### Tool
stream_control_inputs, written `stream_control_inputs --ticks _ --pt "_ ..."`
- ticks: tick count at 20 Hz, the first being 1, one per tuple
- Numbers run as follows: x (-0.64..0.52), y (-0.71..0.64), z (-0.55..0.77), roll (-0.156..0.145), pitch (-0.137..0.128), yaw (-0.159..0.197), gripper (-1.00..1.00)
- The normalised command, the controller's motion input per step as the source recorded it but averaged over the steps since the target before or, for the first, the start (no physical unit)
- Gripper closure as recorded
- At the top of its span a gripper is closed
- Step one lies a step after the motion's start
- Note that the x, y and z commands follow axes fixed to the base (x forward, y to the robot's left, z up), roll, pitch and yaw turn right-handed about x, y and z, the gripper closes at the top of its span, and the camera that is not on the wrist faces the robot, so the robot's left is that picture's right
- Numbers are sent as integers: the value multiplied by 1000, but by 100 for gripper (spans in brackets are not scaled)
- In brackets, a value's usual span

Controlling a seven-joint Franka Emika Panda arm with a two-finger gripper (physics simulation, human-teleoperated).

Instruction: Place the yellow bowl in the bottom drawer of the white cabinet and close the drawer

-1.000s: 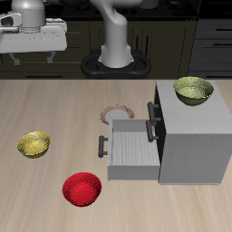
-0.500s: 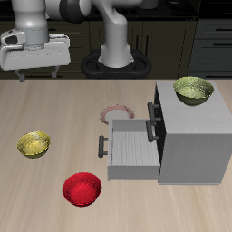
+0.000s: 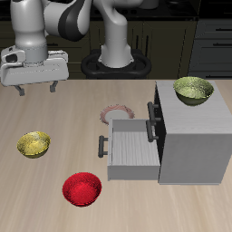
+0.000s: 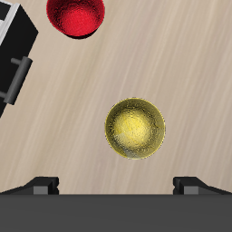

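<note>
Descending and drifting toward the tabletop's front edge over the last second, the claw [image 3: 33, 84] is now hanging above and somewhat behind the yellow bowl [image 3: 34, 144], while the bowl itself is sitting where it sat in both earlier frames. In the wrist view the yellow bowl [image 4: 135, 130] is appearing nearly centred, with the two fingertips [image 4: 43, 183] standing wide apart and nothing between them. This is suggesting that the approach is under way and that the grasp has not yet begun.

The yellow bowl is resting upright on bare tabletop [image 3: 63, 118], well apart from the white cabinet [image 3: 190, 136]. A red bowl [image 3: 82, 189] is lying nearer the front edge, apart from the yellow one, so open room is remaining all around the rim for the fingers to come down.

The bottom drawer [image 3: 133, 149] is standing pulled out, its tray appearing empty and its dark handle [image 3: 102, 147] facing the bowls. A larger olive bowl [image 3: 193, 89] is sitting on the cabinet's flat top, clear of the drawer opening. Between the yellow bowl and the drawer the tabletop is offering an unobstructed path; only the drawer's front panel is likely needing to be cleared from above.
</note>
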Motion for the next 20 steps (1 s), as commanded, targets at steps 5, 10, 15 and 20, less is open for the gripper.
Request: stream_control_inputs --ticks 5,10,15,20 --pt "32 18 -329 17 13 58 -100" --pt "13 -14 -147 8 6 29 -100" --pt "7 11 -249 -1 12 72 -100" --pt "71 35 -384 15 28 46 -100"
